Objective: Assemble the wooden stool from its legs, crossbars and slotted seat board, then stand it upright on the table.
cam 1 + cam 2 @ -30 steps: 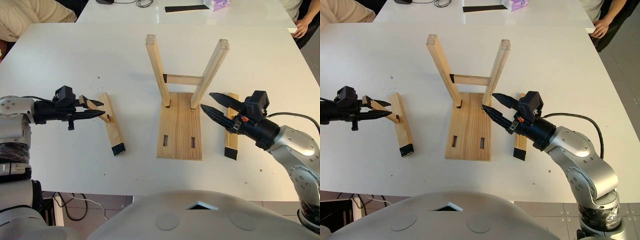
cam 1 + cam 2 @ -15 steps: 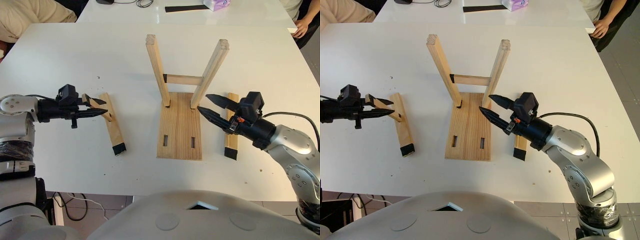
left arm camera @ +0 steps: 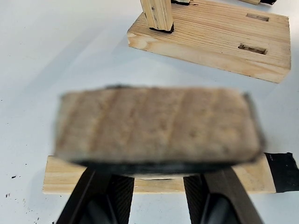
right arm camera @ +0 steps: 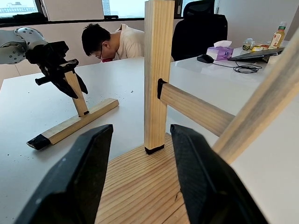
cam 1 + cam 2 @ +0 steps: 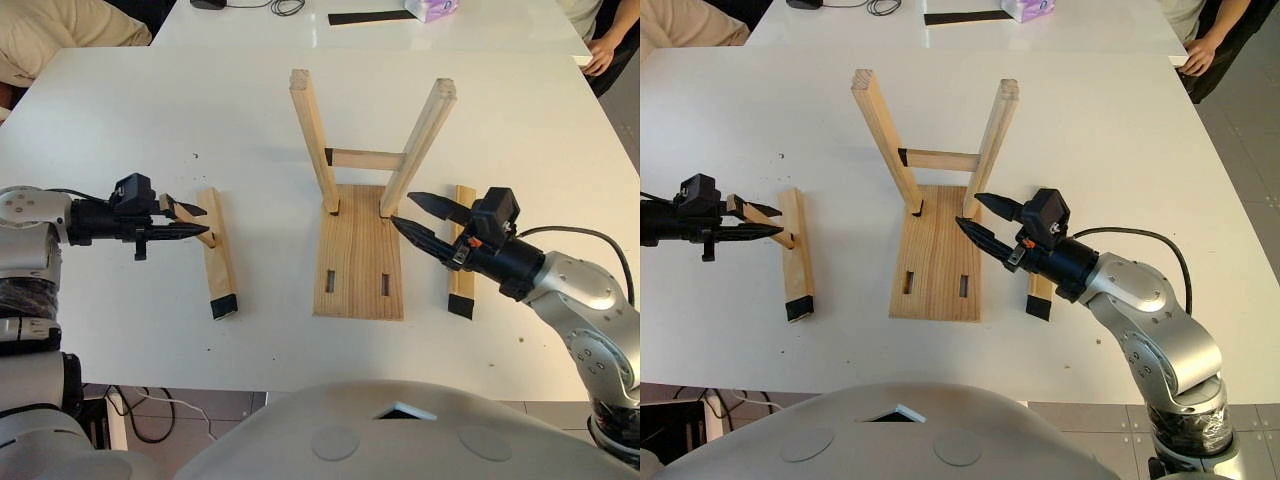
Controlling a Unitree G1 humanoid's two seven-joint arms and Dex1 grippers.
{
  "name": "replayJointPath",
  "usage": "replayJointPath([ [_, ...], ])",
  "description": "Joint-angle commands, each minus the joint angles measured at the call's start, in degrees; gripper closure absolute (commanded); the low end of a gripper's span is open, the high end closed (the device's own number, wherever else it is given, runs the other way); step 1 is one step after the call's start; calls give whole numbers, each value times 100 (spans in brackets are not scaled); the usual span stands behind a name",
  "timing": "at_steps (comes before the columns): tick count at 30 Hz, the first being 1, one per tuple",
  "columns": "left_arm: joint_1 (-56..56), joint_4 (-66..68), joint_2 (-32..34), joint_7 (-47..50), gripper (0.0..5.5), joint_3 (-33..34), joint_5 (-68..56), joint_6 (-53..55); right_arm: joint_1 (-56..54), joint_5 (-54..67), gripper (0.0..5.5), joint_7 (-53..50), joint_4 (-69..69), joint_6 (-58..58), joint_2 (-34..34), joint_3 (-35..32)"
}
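Rectangular, straight-grained pine seat board (image 5: 358, 250) lay flat mid-counter (image 5: 130, 120), with two square legs (image 5: 312, 140) and a crossbar (image 5: 366, 158) socketed upright. Left jaws clamped the stub (image 5: 782, 238) of a loose black-tipped leg (image 5: 795, 255). Right jaws gaped wide and empty beside one standing leg's base.

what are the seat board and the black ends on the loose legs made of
Seat board: pale bare wood, likely pine, with visible grain streaks and no gloss. Black ends: matte wrap, perhaps tape or rubber; the look leaves it open.
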Motion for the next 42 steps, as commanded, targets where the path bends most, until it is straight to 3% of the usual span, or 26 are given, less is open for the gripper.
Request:
replayJointPath([
  [1, 470, -115, -155, 174, 420, -266, 387, -139, -43, -119, 324, 59, 50, -31, -62, 44],
  [11, 1590, -888, -485, 887, 420, -180, -10, 258, -223, -134, 324, 409, 260, 89, -265, 108],
  [19, 1700, -886, -548, 1500, 420, -218, 89, 269, -456, -216, 324, 553, 453, 98, -373, 162],
  [20, 1670, -815, -571, 1617, 384, -219, 157, 202, -466, -224, 324, 566, 457, 97, -381, 169],
  [28, 1728, -602, -966, 2333, 272, -315, 568, -363, -497, -302, 324, 656, 536, 77, -400, 251],
  [30, 1766, -705, -1012, 2360, 236, -162, 325, -319, -540, -291, 324, 702, 558, 86, -431, 215],
  [42, 2314, -3138, -511, 2043, 236, 1348, -1858, 2096, -474, -242, 324, 760, 534, 46, -480, 17],
])
